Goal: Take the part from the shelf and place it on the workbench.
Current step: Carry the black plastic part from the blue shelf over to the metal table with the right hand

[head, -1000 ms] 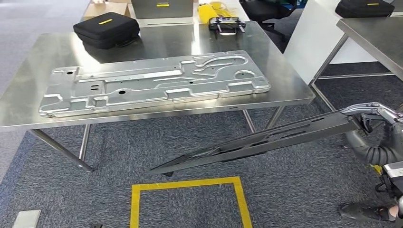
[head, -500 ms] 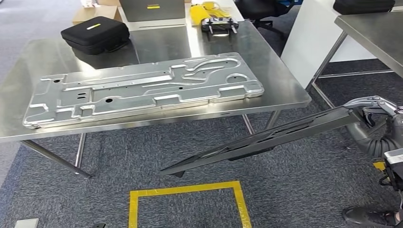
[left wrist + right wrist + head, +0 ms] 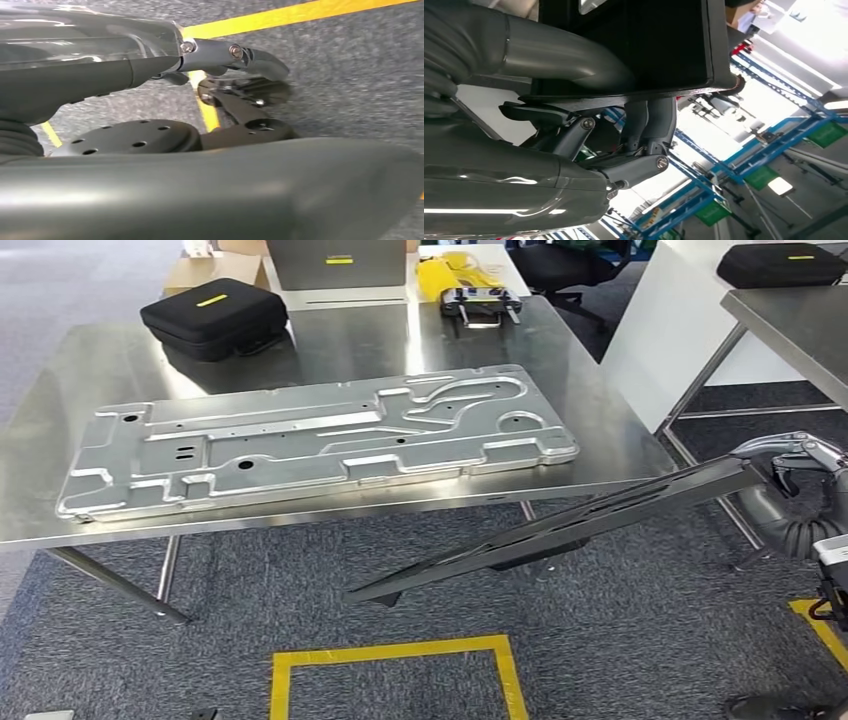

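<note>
A long, flat, dark part (image 3: pixel 560 530) hangs tilted over the carpet just in front of the steel workbench (image 3: pixel 610 425). Its low free end points left and its raised end is at the right. My right hand (image 3: pixel 790 455) grips that raised end. In the right wrist view the thumb and fingers (image 3: pixel 649 125) clamp the edge of the dark part (image 3: pixel 639 45). My left hand (image 3: pixel 235 95) hangs over the carpet and a yellow tape line with nothing in it, its fingers apart.
A large silver stamped panel (image 3: pixel 310 435) covers much of the workbench. Behind it lie a black case (image 3: pixel 215 315) and a remote controller (image 3: pixel 480 300). A yellow tape square (image 3: pixel 390 655) marks the floor. A second steel table (image 3: pixel 790 320) stands at the right.
The whole picture has shifted, so the camera moved; the workbench now looks slightly nearer. My right hand still holds the dark part at the same tilt.
</note>
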Motion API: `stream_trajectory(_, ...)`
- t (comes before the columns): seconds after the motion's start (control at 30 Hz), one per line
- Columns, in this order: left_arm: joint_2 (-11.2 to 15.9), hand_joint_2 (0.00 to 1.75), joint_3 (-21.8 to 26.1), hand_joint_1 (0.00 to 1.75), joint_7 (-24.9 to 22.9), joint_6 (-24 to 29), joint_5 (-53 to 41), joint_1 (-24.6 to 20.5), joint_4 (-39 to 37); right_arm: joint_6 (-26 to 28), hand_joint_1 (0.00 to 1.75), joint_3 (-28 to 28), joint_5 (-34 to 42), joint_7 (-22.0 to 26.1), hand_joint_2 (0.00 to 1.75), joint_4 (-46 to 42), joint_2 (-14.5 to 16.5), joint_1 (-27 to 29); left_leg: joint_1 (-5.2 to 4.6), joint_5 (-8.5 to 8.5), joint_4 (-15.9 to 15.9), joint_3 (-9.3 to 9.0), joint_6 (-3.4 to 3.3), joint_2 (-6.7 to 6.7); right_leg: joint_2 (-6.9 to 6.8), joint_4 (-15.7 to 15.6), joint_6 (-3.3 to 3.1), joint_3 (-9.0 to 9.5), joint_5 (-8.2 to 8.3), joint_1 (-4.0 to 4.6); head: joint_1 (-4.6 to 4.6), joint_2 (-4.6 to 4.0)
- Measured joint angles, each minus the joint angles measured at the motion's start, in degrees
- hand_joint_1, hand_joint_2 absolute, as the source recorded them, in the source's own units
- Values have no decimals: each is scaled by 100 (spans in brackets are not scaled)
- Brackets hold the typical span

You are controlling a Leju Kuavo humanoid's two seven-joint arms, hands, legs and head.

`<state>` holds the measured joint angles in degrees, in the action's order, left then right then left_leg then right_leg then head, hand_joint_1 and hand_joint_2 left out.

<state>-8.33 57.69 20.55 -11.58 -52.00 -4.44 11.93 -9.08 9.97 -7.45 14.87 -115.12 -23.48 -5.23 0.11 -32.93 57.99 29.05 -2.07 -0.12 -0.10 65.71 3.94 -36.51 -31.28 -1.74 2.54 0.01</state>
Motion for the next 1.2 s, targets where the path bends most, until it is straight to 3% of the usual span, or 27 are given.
stream_trajectory(0.03, 0, 175, 2, 0, -2, 0, -2, -6, 0, -7, 175, 2, 9, -8, 175, 16, -14, -22, 1, -56, 20, -48, 39, -4, -3, -296, -4, 121, 129, 2, -3, -1)
stream_trajectory(0.07, 0, 175, 3, 0, -3, 0, -3, -14, 0, -15, 175, 2, 17, -21, 175, 30, -25, -39, -4, -95, 35, -69, 68, -6, -2, -461, -42, 194, 155, 11, -6, 0)
stream_trajectory(0.17, -1, 175, 6, 0, -10, 0, -21, -33, 0, -49, 175, 4, 33, -52, 175, 45, -52, -71, -15, -152, 38, -82, 121, -4, 14, -529, -215, 234, 43, 31, -8, 0)
stream_trajectory(0.23, -2, 175, 6, 0, -14, 0, -38, -41, 0, -68, 175, 6, 37, -57, 175, 44, -71, -87, -6, -260, 205, -24, 170, -2, 8, -538, -288, 271, 5, 17, -6, 0)
stream_trajectory(0.27, -3, 175, 6, 0, -15, 0, -44, -45, 0, -75, 175, 7, 37, -58, 175, 44, -78, -96, 1, -372, 448, 97, 198, -2, 1, -542, -318, 296, -14, 10, -6, 0)
stream_trajectory(0.37, -4, 175, 6, 0, -21, 0, -57, -27, 0, -88, 175, 4, 39, -62, 175, 44, -83, -106, 12, -704, 1559, 782, 233, -3, -8, -542, -362, 357, -84, 21, -6, 0)
stream_trajectory(0.4, -4, 175, 6, 0, -26, 0, -62, -16, 0, -90, 175, 3, 40, -64, 175, 44, -83, -107, 9, -657, 1726, 941, 220, -3, -4, -542, -368, 391, -113, 28, -6, 0)
stream_trajectory(0.43, -4, 175, 6, 0, -30, 0, -72, -7, 0, -96, 175, 2, 42, -67, 175, 44, -83, -112, 2, -487, 1665, 992, 193, -3, 2, -542, -371, 436, -143, 38, -7, 0)
stream_trajectory(0.5, -4, 175, 5, 0, -33, 1, -90, 0, 0, -110, 175, -1, 43, -78, 175, 44, -86, -141, -33, 34, 1042, 830, 91, -6, 10, -551, -370, 549, -214, 52, -7, -1)
stream_trajectory(0.57, 3, 175, 5, 0, -34, 5, -98, -5, 0, -124, 175, -9, 45, -97, 175, 56, -89, -195, -89, 321, 509, 642, -20, -7, 20, -568, -337, 619, -264, 59, -8, -1)
stream_trajectory(0.63, 9, 175, 6, 0, -35, 11, -98, -17, 0, -148, 175, -26, 46, -117, 175, 74, -95, -243, -131, 294, 350, 589, -79, -5, 26, -598, -276, 618, -275, 48, -9, -1)
stream_trajectory(0.73, 11, 175, 7, 0, -29, 17, -98, -27, 0, -185, 175, -53, 45, -156, 175, 96, -133, -337, -98, 284, 145, 482, -91, 0, 17, -557, -194, 601, -325, 44, -14, -1)
stream_trajectory(0.8, 10, 175, 7, 0, -28, 17, -100, -33, 0, -198, 175, -68, 51, -196, 175, 141, -160, -453, -65, 293, 42, 382, -102, 7, 15, -84, -158, 358, -536, 39, -17, -1)
stream_trajectory(0.87, 7, 175, 6, 0, -32, 15, -105, -41, 0, -214, 175, -92, 61, -241, 175, 205, -174, -559, -59, 247, 32, 318, -116, 9, 15, 621, -118, -82, -749, 36, -17, -1)
stream_trajectory(0.9, 5, 175, 6, 0, -33, 14, -107, -41, 0, -222, 175, -107, 65, -262, 175, 236, -179, -596, -56, 214, 32, 278, -114, 8, 15, 822, -96, -244, -730, 33, -17, -1)
stream_trajectory(0.93, 4, 175, 6, 0, -33, 13, -108, -41, 0, -231, 175, -124, 69, -276, 175, 262, -187, -634, -50, 175, 34, 229, -103, 5, 14, 804, -74, -302, -588, 30, -17, 0)
stream_trajectory(1.03, 4, 175, 6, 0, -33, 5, -126, -51, 0, -281, 175, -187, 115, -363, 175, 354, -263, -879, -36, 22, 65, 64, -16, -3, 4, -120, -27, -8, 101, 22, -21, 0)
stream_trajectory(1.1, 3, 175, 6, 0, -42, -10, -165, -75, 0, -336, 175, -232, 203, -511, 175, 463, -363, -1186, -56, -53, 96, 39, 44, -1, 6, -464, -91, 133, 178, 35, -27, -1)
stream_trajectory(1.2, 2, 175, 6, 0, -80, -39, -238, -135, 0, -412, 175, -323, 335, -801, 175, 682, -552, -1861, -73, -103, 110, 49, 86, 11, 30, -507, -216, 136, 101, 23, -29, -1)
